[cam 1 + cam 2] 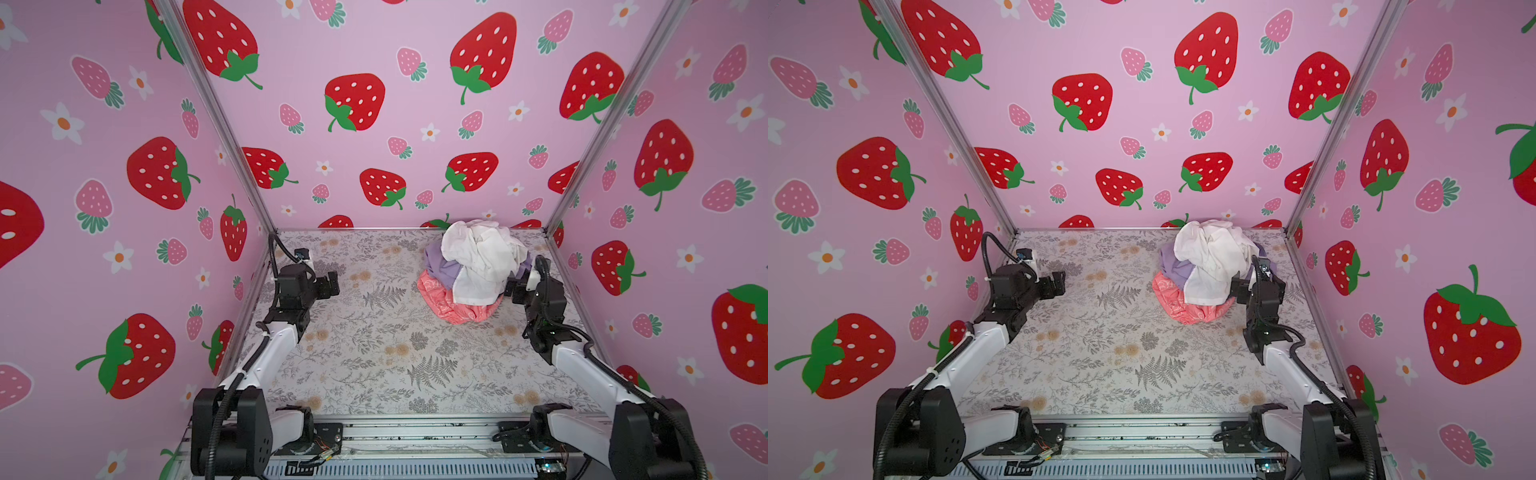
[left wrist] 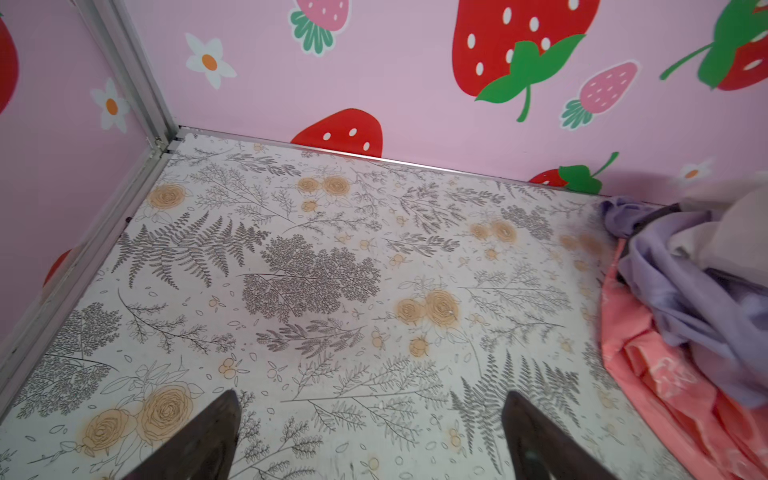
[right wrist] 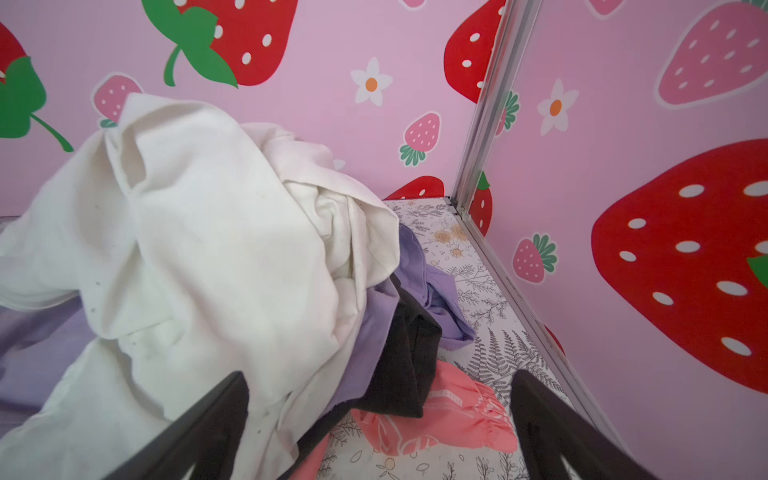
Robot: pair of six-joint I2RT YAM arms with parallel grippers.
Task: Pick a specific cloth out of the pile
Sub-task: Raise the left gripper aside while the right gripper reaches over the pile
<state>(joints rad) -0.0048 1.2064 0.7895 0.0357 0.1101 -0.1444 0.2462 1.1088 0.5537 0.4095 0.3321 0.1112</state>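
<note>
Strawberry walls (image 1: 415, 124); in both top views the pile (image 1: 453, 309) sits back right, purple cloth (image 1: 442, 266) poking out under the white cloth (image 1: 482, 253). Left wrist: left gripper (image 2: 370, 415) spread wide, empty, over table (image 2: 332, 291). Right wrist: right gripper (image 3: 380, 386) gapes empty at the pile.

The pile (image 1: 473, 274) sits far right on the surface (image 1: 374, 353).
On its left side the cloth (image 1: 440, 266) lies under the topmost cloth (image 1: 482, 253) and over the lowest cloth (image 1: 440, 299); right claw (image 1: 512, 290) is just beside the pile (its right flank), left claw (image 1: 333, 283) well apart at left.
</note>
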